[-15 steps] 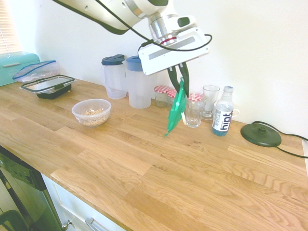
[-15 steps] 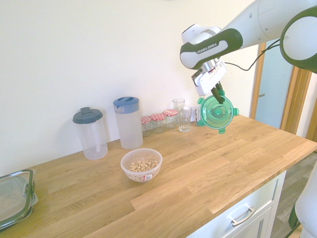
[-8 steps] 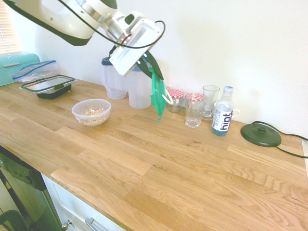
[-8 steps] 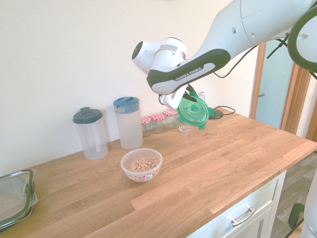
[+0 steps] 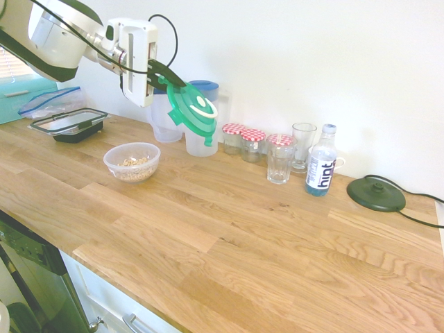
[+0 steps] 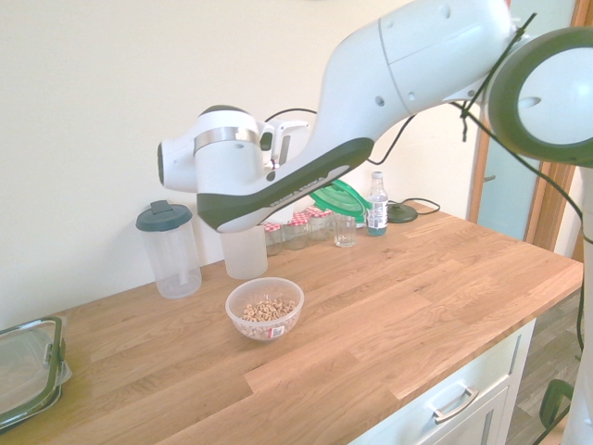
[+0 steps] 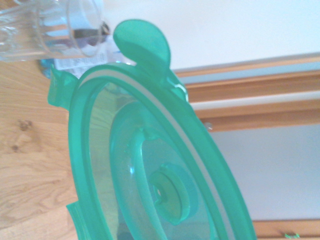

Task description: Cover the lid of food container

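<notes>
Toward the front of the wooden bench [image 5: 229, 236] the surface carries nothing; further in, the food container [image 5: 132, 161], a small clear round bowl with brownish grains in it, stands upright and uncovered, nearer the bench's left end than its middle. Above and just behind it, off the wood, the gripper [image 5: 168, 75] is clamped tight on the edge of the lid [image 5: 191, 111], a round green one with clip tabs and a white ring, held tilted in the air in front of the blue-topped pitcher [image 5: 202, 121]; lid and bowl are apart. The wrist view shows the lid [image 7: 150, 170] close up, its underside and three tabs filling much of the picture. Along the back edge, by the wall, stand a second clear pitcher [image 6: 168, 248] with a dark top, three small jars [image 5: 251, 142] with red checked caps, two drinking glasses [image 5: 281, 159], a water bottle [image 5: 321, 161] and, toward the right end, a black corded disc [image 5: 375, 193]. At the far left a rectangular box [image 5: 69, 124] with a black rim sits near the wall.
</notes>
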Controlling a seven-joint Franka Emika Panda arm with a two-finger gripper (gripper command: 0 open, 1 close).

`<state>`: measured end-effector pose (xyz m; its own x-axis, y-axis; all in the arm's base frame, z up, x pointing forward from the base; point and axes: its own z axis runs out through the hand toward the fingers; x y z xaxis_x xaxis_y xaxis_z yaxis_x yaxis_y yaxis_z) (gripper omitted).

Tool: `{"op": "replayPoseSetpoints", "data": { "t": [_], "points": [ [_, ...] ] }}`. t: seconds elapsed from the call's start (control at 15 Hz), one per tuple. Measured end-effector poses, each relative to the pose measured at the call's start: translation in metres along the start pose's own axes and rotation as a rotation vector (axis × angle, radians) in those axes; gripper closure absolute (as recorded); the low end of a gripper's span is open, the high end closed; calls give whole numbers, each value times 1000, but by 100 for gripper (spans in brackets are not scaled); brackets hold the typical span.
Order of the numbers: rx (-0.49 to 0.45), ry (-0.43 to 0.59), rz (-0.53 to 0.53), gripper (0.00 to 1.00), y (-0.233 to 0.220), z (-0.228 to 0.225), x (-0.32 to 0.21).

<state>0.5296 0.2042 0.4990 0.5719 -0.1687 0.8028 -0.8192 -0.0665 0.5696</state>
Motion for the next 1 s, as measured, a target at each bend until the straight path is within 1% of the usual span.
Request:
{"op": "replayPoseSetpoints", "data": {
  "t": [0.07,0.13,0.33,0.47,0.8,1.0],
  "points": [
    [-41,10,19,100,-5,-12,-8],
    [-48,14,31,100,-13,-27,-16],
    [18,8,66,100,-36,-74,-32],
    [42,17,86,100,-43,-95,-47],
    [-19,84,75,100,-52,-125,-108],
    [-57,114,82,100,-55,-130,-127]
  ]
}}
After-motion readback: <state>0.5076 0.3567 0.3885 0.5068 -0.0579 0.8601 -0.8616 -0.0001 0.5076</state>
